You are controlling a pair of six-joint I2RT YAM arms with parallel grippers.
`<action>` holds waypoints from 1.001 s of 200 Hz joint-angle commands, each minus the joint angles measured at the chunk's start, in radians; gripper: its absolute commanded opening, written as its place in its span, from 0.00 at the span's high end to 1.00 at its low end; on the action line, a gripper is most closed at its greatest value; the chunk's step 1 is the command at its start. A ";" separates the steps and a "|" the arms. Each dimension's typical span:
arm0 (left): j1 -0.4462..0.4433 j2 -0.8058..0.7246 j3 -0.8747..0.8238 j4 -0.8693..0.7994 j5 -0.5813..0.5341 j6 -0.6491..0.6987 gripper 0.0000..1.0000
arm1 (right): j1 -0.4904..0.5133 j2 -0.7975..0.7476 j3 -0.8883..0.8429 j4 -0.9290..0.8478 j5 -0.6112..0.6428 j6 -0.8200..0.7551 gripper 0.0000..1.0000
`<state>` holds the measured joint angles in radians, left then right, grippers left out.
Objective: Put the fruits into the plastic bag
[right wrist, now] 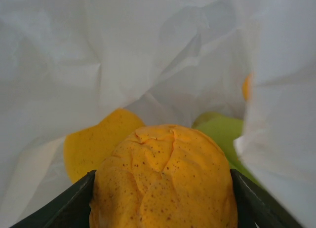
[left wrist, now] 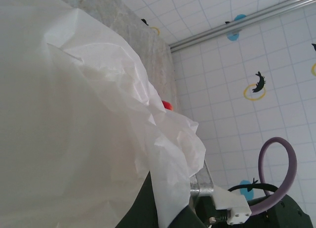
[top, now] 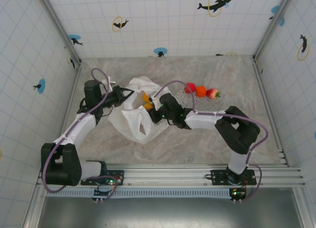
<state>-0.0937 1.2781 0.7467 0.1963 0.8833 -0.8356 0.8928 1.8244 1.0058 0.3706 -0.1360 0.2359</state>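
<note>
Left gripper (top: 127,95) pinched shut on plastic bag (top: 133,122) rim. Right gripper (top: 153,107) clamps orange fruit (right wrist: 163,183) inside bag mouth, film crowding both sides; three fruits (top: 201,91) on plate (top: 205,103) near bag's right edge

Beige marbled counter (top: 207,139) seen from above, enclosed by white tiled walls.

A large, crumpled white plastic bag (top: 133,122) lies left of the counter's centre, spread flat toward the near side and bunched up toward the far side. To the right of it, well apart from the walls, sits a speckled round plate (top: 210,103). Along the plate's far edge runs a row of three small fruits, touching or nearly so: a red fruit (top: 190,88), an orange fruit (top: 201,91), and a red strawberry (top: 213,94) with a green top. Whether they rest on the plate or on the counter cannot be told. A metal rail (top: 168,174) runs along the counter's near edge.
</note>
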 commanded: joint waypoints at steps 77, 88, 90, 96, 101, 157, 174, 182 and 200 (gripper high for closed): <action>-0.006 0.008 0.015 0.001 0.013 0.027 1.00 | 0.033 0.146 0.187 0.000 -0.111 0.020 0.28; -0.007 0.009 0.016 -0.001 0.012 0.027 1.00 | 0.032 0.157 0.206 -0.017 -0.111 0.020 0.28; -0.006 0.009 0.016 -0.001 0.011 0.027 1.00 | 0.032 0.159 0.208 -0.019 -0.111 0.020 0.28; -0.007 0.009 0.016 0.000 0.011 0.027 1.00 | 0.032 0.164 0.216 -0.028 -0.110 0.020 0.28; -0.005 0.010 0.016 -0.002 0.010 0.027 1.00 | 0.032 0.167 0.220 -0.033 -0.108 0.019 0.27; -0.006 0.018 0.017 -0.009 0.008 0.027 1.00 | 0.012 0.142 0.228 -0.086 -0.092 0.017 0.17; -0.006 0.018 0.018 -0.011 0.008 0.027 1.00 | 0.006 0.129 0.228 -0.101 -0.098 0.016 0.13; -0.006 0.020 0.017 -0.012 0.007 0.027 1.00 | 0.003 0.124 0.226 -0.107 -0.100 0.013 0.11; -0.006 0.023 0.018 -0.014 0.007 0.029 1.00 | -0.001 0.109 0.219 -0.120 -0.103 0.004 0.04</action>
<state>-0.0937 1.2907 0.7467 0.1879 0.8822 -0.8349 0.9009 1.9770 1.2037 0.2871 -0.2344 0.2531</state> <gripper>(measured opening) 0.043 0.915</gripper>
